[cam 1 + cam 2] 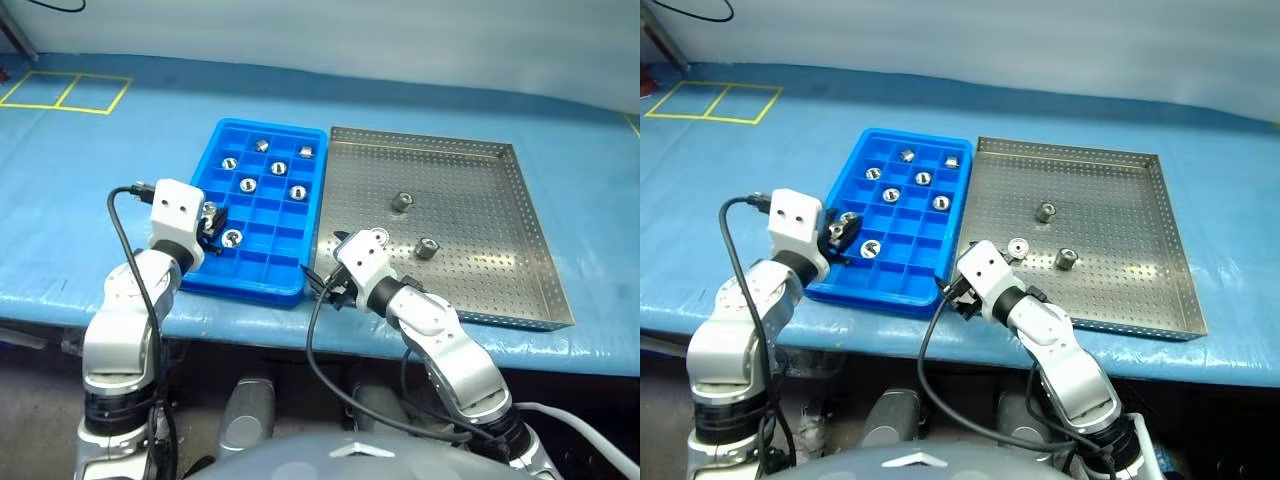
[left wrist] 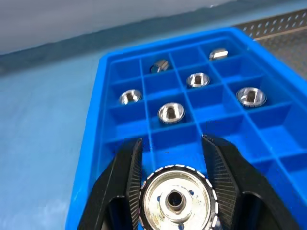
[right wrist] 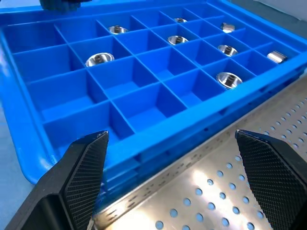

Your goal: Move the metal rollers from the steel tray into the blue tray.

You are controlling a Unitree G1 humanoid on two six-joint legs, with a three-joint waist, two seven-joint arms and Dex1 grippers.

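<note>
Rollers are being moved: one metal roller (image 2: 175, 201) is clamped in the left fingers (image 2: 125, 182) over the blue tray (image 1: 290, 290), to be dropped into an empty box next, while the right fingers (image 3: 86, 167) are held wide apart with nothing in them.

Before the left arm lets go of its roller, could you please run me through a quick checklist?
1. Roller gripped: ok, the left gripper has its jaws shut on it.
2. Gripper over the blue tray: ok, it hangs above the near left compartments.
3. Free compartment below: ok, several near cells are bare; which one lies directly underneath, cannot tell.
4. Right gripper out of the way: ok, jaws open, at the steel tray's near left corner, apart from the left one.
5. Rollers left in the steel tray: not ok, three remain.
6. Rollers already in blue cells: ok, eight sit one per cell.
</note>
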